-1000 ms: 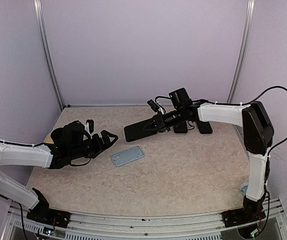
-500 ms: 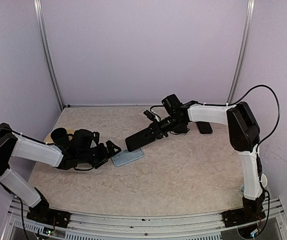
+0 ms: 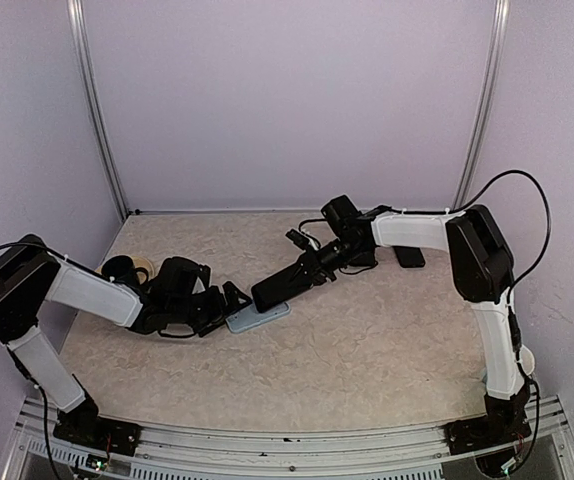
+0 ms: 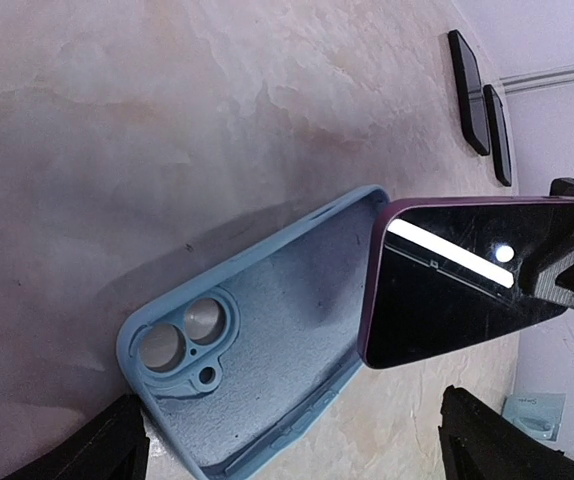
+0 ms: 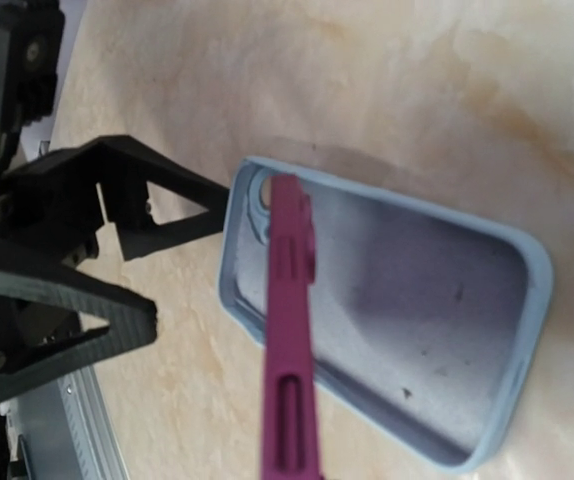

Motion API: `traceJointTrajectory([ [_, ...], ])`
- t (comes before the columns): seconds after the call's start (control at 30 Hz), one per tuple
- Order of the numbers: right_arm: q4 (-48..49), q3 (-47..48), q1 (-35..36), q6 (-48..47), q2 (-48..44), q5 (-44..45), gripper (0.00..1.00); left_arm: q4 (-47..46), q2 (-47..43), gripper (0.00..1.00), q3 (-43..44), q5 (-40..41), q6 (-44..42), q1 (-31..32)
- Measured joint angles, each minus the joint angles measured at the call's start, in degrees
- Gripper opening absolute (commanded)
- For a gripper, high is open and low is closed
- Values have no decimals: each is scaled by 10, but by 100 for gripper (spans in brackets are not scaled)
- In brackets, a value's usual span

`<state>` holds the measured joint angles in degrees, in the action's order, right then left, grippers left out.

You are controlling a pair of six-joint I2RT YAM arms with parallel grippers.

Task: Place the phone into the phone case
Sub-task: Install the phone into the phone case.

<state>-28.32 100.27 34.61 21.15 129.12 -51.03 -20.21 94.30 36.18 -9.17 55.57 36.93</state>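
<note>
- Right hand (image 3: 314,264), clamped on the phone (image 3: 279,284), angles it onto the phone case (image 3: 263,317) just ahead; left hand (image 3: 227,305) flanks the case, fingers apart.
- Left wrist: the phone's corner hovers over the case.
- Right wrist: the phone hangs edge-on above it; pressing could skid the unpinned case across the tabletop (image 5: 447,90).

Both arms reach in to the middle.
Left gripper (image 3: 225,307) is spread wide; right gripper (image 3: 310,269) pinches the phone (image 3: 275,288).
</note>
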Motion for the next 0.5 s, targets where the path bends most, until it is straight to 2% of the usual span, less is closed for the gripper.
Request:
traceJointTrajectory([
  [0.5, -10, -1, -16, -7, 21, -17, 0, -12, 45, 99, 43, -21, -7, 0],
])
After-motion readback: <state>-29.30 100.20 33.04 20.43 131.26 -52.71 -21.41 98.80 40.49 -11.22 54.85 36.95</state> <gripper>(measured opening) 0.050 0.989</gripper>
